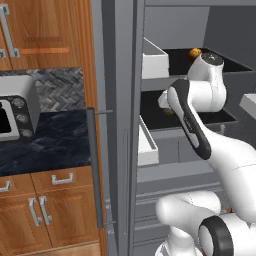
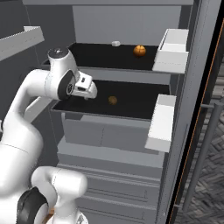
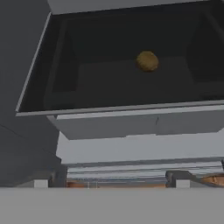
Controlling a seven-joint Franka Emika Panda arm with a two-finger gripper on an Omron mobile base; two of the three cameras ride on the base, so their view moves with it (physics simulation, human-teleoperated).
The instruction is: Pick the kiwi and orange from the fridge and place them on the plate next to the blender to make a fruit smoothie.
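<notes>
Flat, even rendered light is filling both base views, with no glare. The fridge (image 2: pixel 131 26) interior is sitting dim. The hand view is looking darker, soft and slightly blurred; the kiwi (image 3: pixel 147 61) is appearing fuzzy-edged.

A: Identify the surroundings.
B: Wooden cupboards (image 1: pixel 42 30) above, wooden drawers (image 1: pixel 55 182) below; dark stone counter (image 1: pixel 50 142), herringbone backsplash (image 1: pixel 55 87), silver oven (image 1: pixel 17 112) on it.

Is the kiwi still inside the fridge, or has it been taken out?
Still inside. The kiwi lies on the lower black shelf of the fridge, apart from the open gripper, which holds nothing.
</notes>
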